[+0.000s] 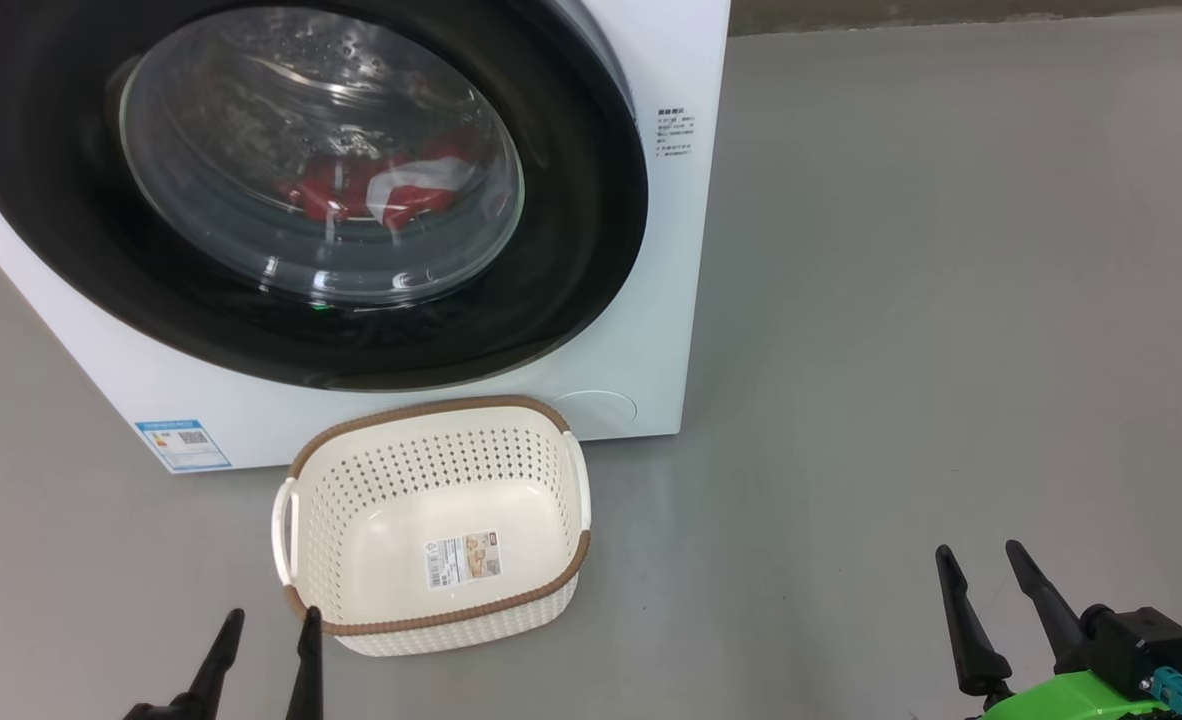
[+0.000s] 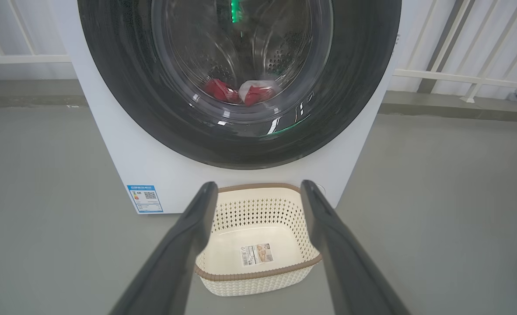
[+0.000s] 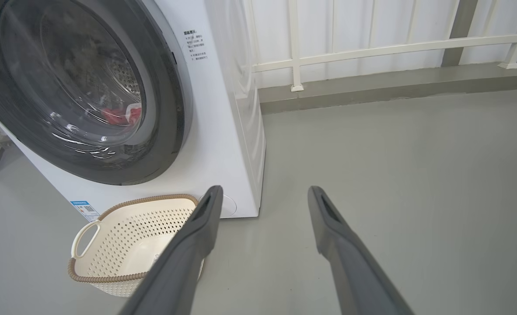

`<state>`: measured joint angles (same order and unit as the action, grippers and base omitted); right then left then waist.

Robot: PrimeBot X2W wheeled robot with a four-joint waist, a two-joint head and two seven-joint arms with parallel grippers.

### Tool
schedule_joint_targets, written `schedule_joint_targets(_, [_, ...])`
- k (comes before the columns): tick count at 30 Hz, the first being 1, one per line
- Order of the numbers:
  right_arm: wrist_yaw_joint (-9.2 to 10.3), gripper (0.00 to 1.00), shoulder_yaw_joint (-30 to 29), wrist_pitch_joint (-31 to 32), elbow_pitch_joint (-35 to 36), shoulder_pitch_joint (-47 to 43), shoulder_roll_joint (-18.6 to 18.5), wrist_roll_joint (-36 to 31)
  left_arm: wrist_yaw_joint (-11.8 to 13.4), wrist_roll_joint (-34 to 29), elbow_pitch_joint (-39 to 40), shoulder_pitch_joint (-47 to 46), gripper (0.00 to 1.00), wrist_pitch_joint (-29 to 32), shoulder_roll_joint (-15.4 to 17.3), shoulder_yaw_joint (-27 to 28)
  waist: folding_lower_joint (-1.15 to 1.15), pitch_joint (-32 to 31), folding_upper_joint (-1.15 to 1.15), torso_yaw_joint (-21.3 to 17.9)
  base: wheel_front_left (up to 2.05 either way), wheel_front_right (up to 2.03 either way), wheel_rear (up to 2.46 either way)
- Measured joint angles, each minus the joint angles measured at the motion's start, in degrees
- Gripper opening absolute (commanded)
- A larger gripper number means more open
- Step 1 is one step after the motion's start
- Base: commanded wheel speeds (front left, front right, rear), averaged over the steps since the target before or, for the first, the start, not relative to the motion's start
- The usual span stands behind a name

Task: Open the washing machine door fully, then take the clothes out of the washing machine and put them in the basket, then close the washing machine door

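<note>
Upper left of the head view: washing machine (image 1: 651,350), a white front-loader standing on the grey floor.

- Washing machine door (image 1: 251,150): round, with a glossy black rim and a bulging clear window. It is slightly ajar, its right edge standing off the front. No handle can be made out.
- Clothes (image 1: 381,195): a red and white heap low in the drum, seen through the glass.
- Basket (image 1: 421,410): cream, perforated, brown-rimmed and empty. It stands on the floor just below the door with its long side running across the frame.
- Left gripper (image 1: 273,612): at the lower left, fingers spread, holding nothing. It is close to the basket's near left corner.
- Right gripper (image 1: 977,547): at the lower right, fingers spread, holding nothing. It is well apart from the machine, over bare floor.

Key relation: the door lies ahead of and above both grippers, toward the frame's upper left. The left gripper sits almost under it and is judged the nearer arm. The right gripper would have to cross leftward.

Writing:
- Blue label (image 1: 183,445), on the lower left of the machine front, carries a square code. The text is too small to read.
- Printed lines (image 1: 673,132), on the upper right of the front, are illegible.
- Sticker (image 1: 463,558), on the basket floor, has a barcode. The wording is unreadable.
</note>
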<state>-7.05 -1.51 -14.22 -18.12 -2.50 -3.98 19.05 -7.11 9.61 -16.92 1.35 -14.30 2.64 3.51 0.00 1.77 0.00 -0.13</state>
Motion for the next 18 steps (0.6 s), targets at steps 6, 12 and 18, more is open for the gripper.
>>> schedule_joint_targets(6, [0.0, 1.0, 0.0, 0.0, 0.0, 0.0, 0.0, 0.0, 0.0, 0.6, -0.5, 0.0, 1.0, 0.0, -0.1, 0.6, 0.0, 0.1, 0.0, 0.1, 0.0, 0.0, 0.0])
schedule_joint_targets(12, [0.0, 1.0, 0.1, 0.0, 0.0, 0.0, -0.2, 0.0, -0.1, 1.1, -0.5, 0.0, 1.0, 0.0, -0.1, 0.7, 0.0, 0.0, 0.0, 0.1, 0.0, 0.0, 0.0])
schedule_joint_targets(18, [0.0, 0.0, 0.1, 0.0, 0.5, -0.8, -0.2, 2.4, -0.1, 1.6, -0.5, 0.0, 1.0, 0.0, -0.2, 0.5, 0.0, -0.3, 0.0, 0.1, 0.0, 0.0, 0.0])
